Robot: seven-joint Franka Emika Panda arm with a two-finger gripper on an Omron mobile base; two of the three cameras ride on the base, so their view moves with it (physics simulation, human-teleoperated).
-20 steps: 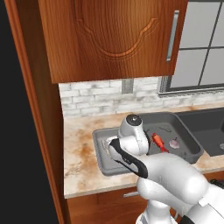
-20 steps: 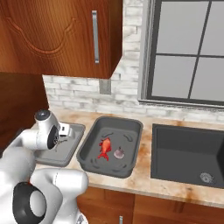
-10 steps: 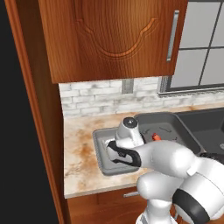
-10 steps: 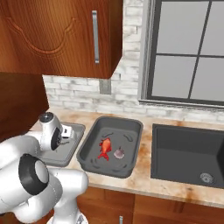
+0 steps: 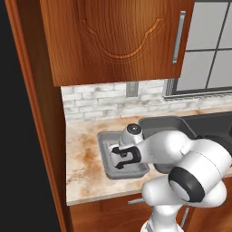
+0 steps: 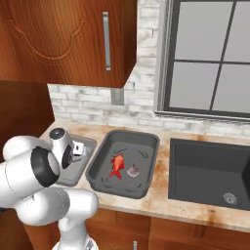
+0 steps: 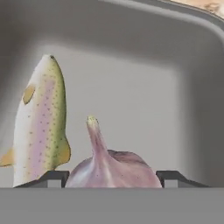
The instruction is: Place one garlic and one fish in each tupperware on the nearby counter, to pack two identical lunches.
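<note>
On the mottled bench (image 5: 84, 156), the fingers (image 7: 112, 178) straddle a garlic bulb (image 7: 111, 168) inside the smaller tray (image 5: 105, 159) beside the pale fish (image 7: 39, 122); whether they grip it I cannot tell. Next, probably release and withdraw.

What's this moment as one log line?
gripper: around garlic, grip unclear | place: smaller tray, beside pale fish | larger tray: red fish, second garlic
</note>
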